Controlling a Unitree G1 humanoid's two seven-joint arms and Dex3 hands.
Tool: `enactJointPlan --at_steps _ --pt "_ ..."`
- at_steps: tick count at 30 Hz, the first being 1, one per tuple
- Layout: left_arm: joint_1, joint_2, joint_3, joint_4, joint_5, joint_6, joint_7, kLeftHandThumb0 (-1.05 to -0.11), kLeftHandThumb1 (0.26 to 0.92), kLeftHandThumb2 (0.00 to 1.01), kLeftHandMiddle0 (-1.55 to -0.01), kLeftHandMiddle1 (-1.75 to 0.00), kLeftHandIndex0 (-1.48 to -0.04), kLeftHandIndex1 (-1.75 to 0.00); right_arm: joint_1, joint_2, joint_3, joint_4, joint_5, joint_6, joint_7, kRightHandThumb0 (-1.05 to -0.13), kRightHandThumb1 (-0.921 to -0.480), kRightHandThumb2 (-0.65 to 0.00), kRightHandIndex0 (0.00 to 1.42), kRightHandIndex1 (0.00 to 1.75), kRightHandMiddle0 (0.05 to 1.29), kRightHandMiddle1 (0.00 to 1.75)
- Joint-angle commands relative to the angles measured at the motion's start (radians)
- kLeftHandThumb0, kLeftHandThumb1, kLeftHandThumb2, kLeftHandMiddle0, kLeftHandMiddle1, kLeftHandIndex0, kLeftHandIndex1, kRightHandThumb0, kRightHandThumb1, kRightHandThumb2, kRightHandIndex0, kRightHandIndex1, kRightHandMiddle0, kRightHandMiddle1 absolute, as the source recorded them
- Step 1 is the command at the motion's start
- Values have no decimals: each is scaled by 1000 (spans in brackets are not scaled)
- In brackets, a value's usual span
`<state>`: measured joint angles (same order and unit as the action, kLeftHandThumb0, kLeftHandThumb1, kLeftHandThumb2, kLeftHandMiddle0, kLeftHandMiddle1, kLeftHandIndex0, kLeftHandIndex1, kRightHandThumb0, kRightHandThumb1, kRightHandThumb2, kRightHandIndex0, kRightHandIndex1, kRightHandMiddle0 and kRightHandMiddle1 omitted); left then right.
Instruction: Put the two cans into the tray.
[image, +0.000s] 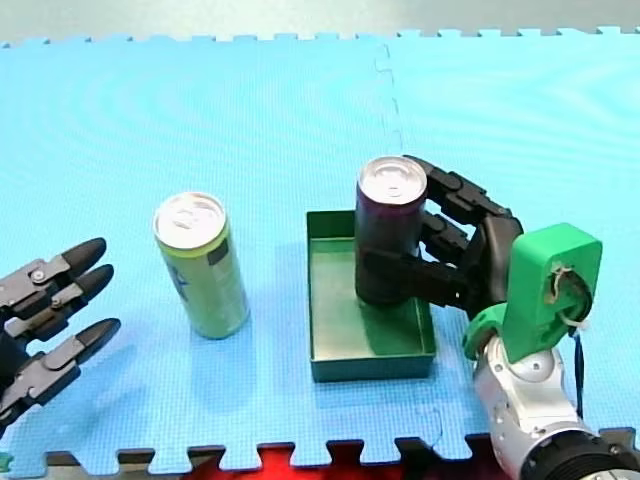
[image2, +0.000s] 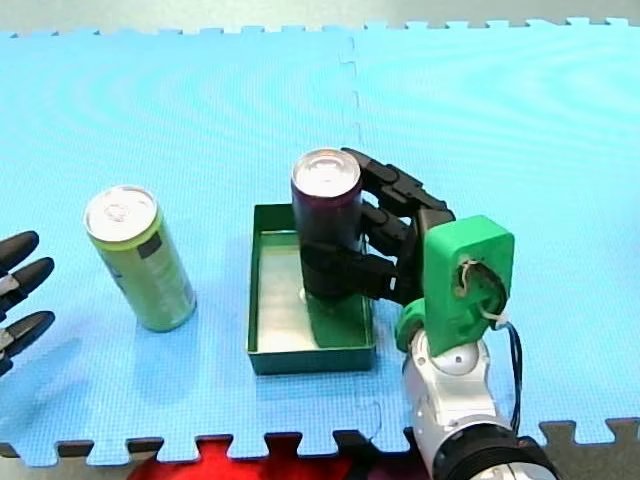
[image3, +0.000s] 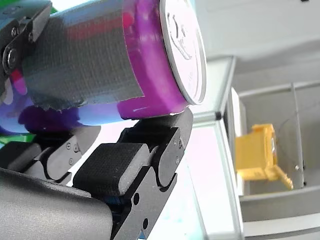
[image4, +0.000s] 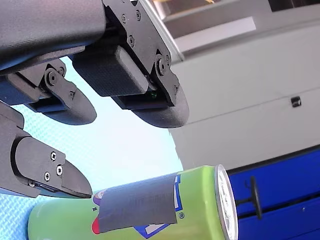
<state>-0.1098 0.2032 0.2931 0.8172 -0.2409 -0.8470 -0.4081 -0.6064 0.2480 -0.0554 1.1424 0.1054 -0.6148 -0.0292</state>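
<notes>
Tall purple drink can (image: 390, 230) held upright in the shallow green rectangular tray (image: 322, 300), with a tip-over on release as the main risk.
The black three-finger right hand (image: 455, 250) wraps the can's side from the right. I cannot tell whether its base touches the tray floor. If the fingers let go early, or drag it as they pull away, the tall, narrow can could topple over the low wall. Its long axis is vertical and its silver lid faces up. The lime-green drink can (image: 200, 265) stands upright on the blue foam mat (image: 200, 120), left of the tray. The left hand (image: 50, 310) is empty, near the mat's front-left edge.
</notes>
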Motion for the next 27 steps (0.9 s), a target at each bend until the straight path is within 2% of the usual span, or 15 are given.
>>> enactJointPlan --at_steps 1,11,17,21,24,27 --pt "3 9 2 -10 1 4 11 -1048 843 1 -712 -3 -757 -2 -51 84 -6 -2 1 -37 -5 -374 -749 0 1332 2 1169 2" --pt "4 10 1 -10 -1 1 11 -1048 842 1 -714 -3 -759 -2 -54 87 -10 7 -3 -50 -7 -372 -750 0 1335 2 1174 2" --pt "7 11 2 -15 -2 0 11 -1048 844 1 -715 -3 -759 -2 -55 91 -13 32 -5 -54 1 -371 -750 0 1335 1 1173 0" --pt "11 11 3 -24 -4 2 12 -1048 844 1 -717 -4 -760 -2 -55 98 -16 47 -1 -67 21 -366 -750 0 1333 0 1170 0" --pt "13 10 3 -28 -2 2 17 -1048 844 1 -720 -5 -760 -1 -52 97 -12 57 -11 -86 23 -361 -749 0 1331 0 1166 0" --pt "15 8 2 -33 0 4 20 -1048 843 0 -722 -5 -761 -2 -53 92 -8 64 -17 -97 32 -367 -746 0 1238 0 1035 -1"
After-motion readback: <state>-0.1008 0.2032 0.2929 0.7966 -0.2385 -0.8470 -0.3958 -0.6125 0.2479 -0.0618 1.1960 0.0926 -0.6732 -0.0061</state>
